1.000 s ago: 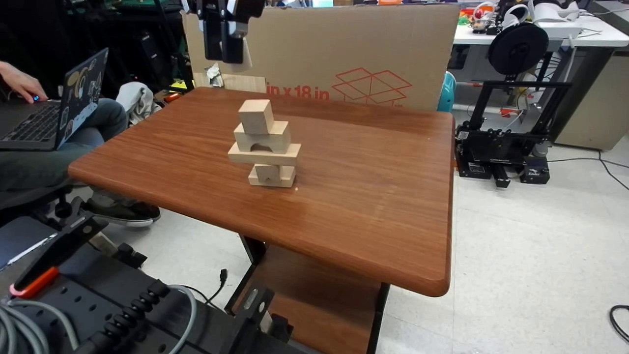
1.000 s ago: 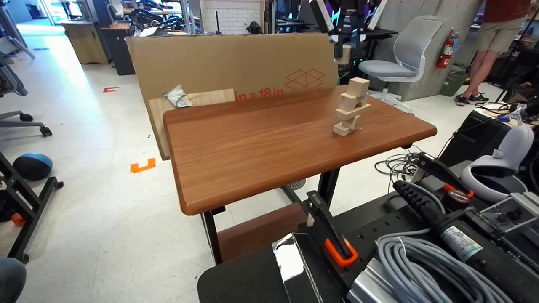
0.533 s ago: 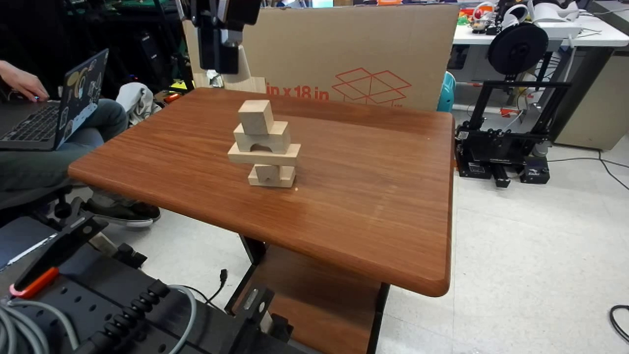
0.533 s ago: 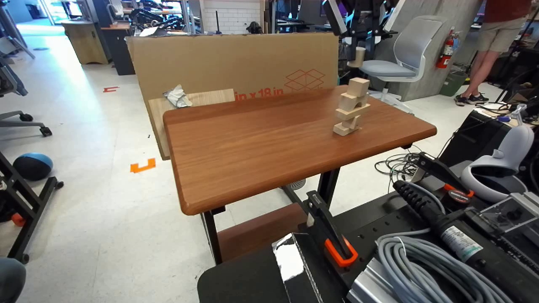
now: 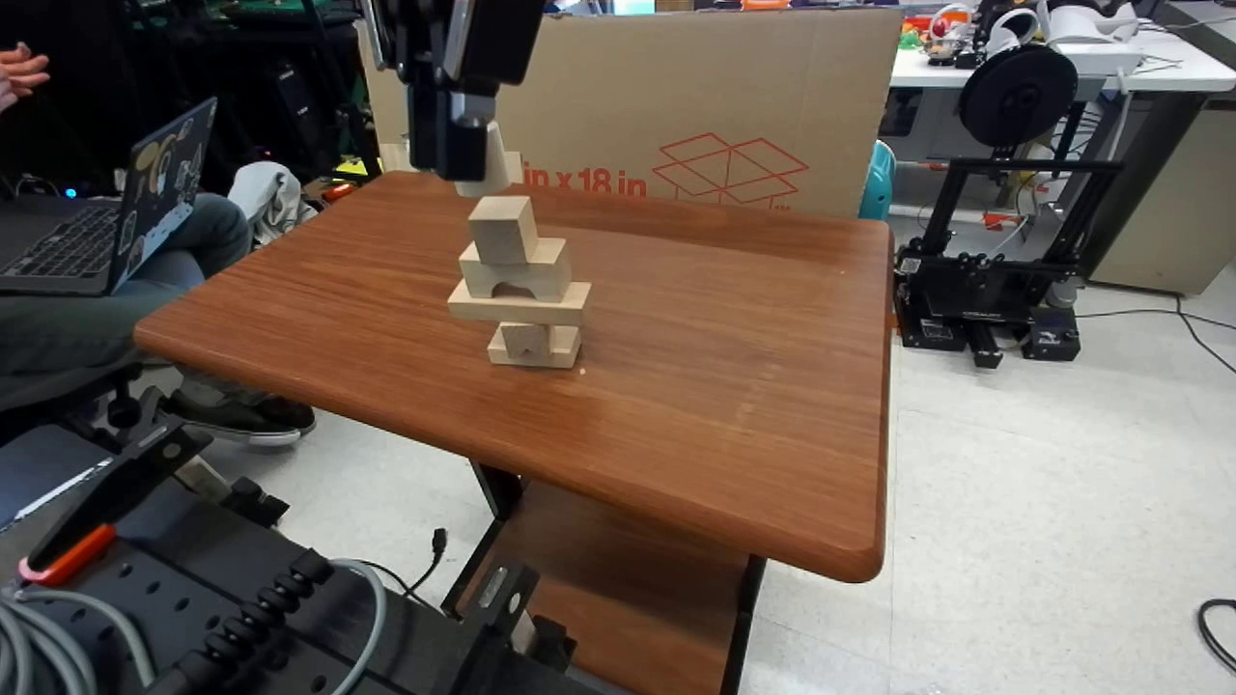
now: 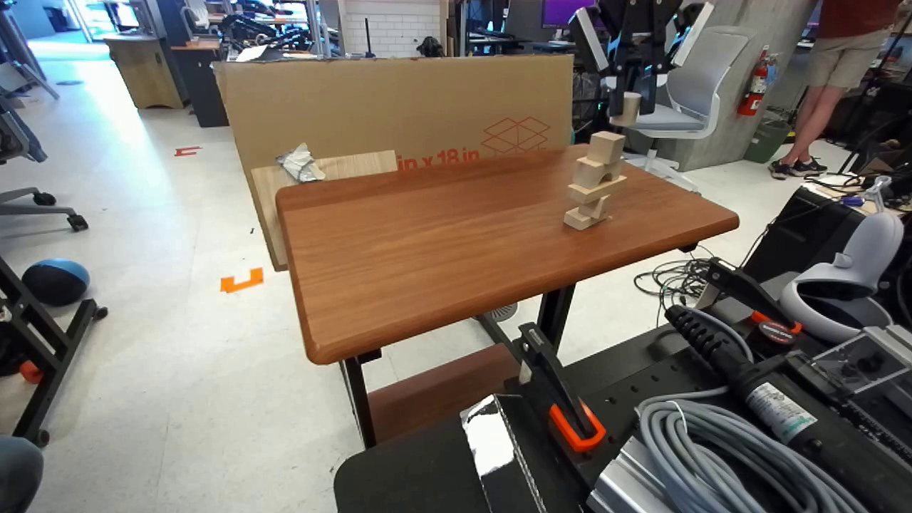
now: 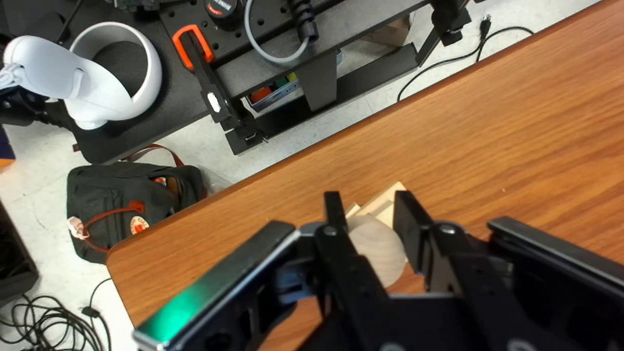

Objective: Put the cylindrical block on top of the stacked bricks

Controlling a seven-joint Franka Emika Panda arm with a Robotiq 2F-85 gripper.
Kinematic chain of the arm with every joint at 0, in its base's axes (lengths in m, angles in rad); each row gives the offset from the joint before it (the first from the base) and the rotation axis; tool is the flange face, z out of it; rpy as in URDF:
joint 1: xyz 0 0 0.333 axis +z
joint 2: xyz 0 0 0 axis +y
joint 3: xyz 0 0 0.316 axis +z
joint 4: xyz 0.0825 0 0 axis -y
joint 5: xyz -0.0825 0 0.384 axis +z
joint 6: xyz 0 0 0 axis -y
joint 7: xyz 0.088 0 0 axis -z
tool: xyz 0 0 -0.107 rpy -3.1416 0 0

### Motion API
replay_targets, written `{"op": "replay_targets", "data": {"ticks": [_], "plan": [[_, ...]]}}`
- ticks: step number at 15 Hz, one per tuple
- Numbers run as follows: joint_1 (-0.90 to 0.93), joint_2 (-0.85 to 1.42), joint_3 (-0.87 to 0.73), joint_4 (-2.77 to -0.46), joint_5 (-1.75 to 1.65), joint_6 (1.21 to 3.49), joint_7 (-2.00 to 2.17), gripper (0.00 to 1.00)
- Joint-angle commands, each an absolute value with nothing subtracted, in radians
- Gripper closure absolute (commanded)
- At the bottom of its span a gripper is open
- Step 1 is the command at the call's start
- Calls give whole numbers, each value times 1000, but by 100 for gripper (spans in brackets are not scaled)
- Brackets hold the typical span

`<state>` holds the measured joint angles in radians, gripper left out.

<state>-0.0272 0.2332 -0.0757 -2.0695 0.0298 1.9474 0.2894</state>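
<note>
Fingers (image 7: pixel 408 226) pinch a pale cylindrical block (image 7: pixel 379 251) in midair near the top of the stacked bricks (image 6: pixel 588 173), a narrow gap showing between them in an exterior view. The stacked bricks stand on a reddish-brown table (image 6: pixel 427 242), with a large cardboard sheet (image 6: pixel 399 100) beyond it in both exterior views.

In both exterior views, the bench (image 6: pixel 427 249) carries stacked bricks (image 6: pixel 593 189). The cylindrical block (image 6: pixel 626 110) is in the gripper (image 6: pixel 632 102).

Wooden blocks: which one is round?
The cylinder, held in the gripper: this block's side is curved, while the stacked blocks show flat faces and corners.
</note>
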Motion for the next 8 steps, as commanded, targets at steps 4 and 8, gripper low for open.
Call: {"op": "replay_targets", "data": {"ticks": [4,8], "plan": [[-31,219,-76,-2090,53,1965,313,92],[-32,230,-76,-2076,56,1975,321,92]]}}
